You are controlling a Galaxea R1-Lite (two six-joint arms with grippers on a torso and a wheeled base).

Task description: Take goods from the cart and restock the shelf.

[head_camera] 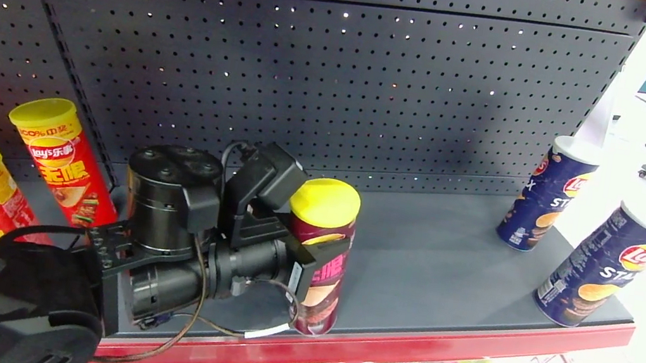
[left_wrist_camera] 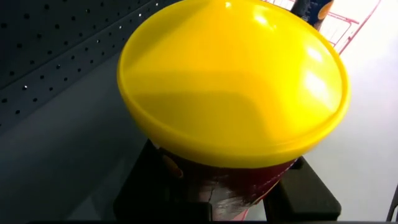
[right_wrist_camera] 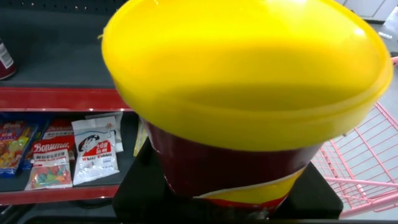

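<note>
My left claw (head_camera: 311, 263) is clamped round the maroon cardboard chip can with a yellow plastic lid (head_camera: 321, 303), upright near the front edge of the grey metal shelf (head_camera: 444, 270). Base down or nearly so, I reckon, but not let go yet! My right claw (right_wrist_camera: 236, 202) grips a second maroon yellow-lidded can (right_wrist_camera: 249, 68) near the pink wire cart (right_wrist_camera: 367, 168), so that one's still to place. Two red cans (head_camera: 66, 162) stand to the left, two dark blue cans (head_camera: 548, 193) to the right, with a wide gap between to fill.
</note>
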